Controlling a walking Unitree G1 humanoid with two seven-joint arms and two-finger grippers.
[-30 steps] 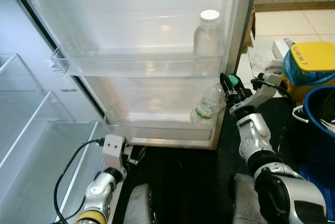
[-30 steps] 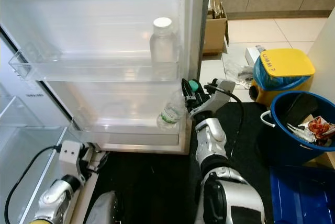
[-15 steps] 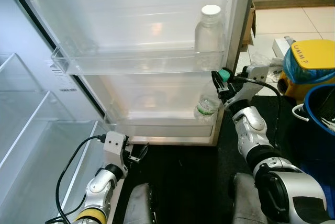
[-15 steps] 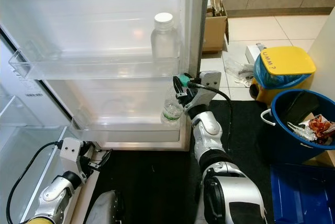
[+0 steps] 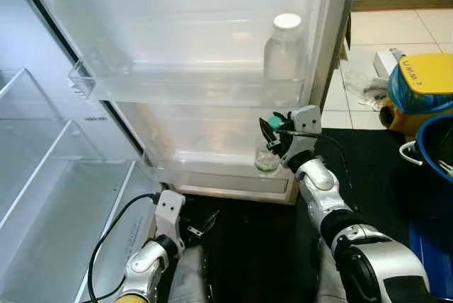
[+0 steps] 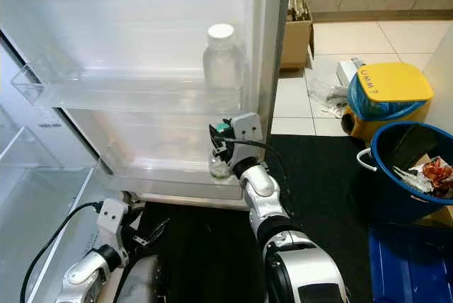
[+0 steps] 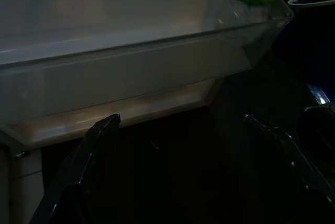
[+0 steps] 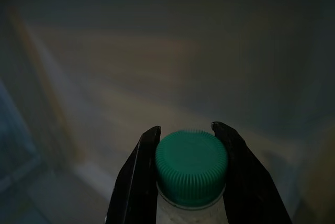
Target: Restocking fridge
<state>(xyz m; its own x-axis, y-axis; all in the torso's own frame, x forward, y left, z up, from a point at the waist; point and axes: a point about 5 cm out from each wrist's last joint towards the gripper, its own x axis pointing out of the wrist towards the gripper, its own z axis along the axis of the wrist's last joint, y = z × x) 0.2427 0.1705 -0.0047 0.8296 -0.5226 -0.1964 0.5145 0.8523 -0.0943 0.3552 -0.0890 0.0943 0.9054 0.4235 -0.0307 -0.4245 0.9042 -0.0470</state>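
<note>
Standing upright in the lower door shelf point(image 5: 212, 165) of the open fridge door, toward its right end, is a small clear plastic bottle with a green cap and green label point(image 5: 267, 154). The right gripper point(image 5: 271, 127) is clamped on its cap. The right wrist view confirms this: two black fingers point(image 8: 137, 182) press against both sides of the ribbed green cap point(image 8: 191, 167), a contact the head views show less clearly.

On the upper door shelf point(image 5: 177, 83), directly above, a larger clear bottle with a white cap point(image 5: 284, 48) stands upright.

The left gripper point(image 5: 200, 224) hangs low near the dark floor mat point(image 6: 205, 246), below the door. Its wrist view shows the two fingers point(image 7: 84, 161) spread wide apart, holding nothing, looking forward and down at the front of the lower shelf and the floor mat.

To the right stand a yellow-lidded bin point(image 6: 386, 87) and a blue bucket point(image 6: 396, 168).
</note>
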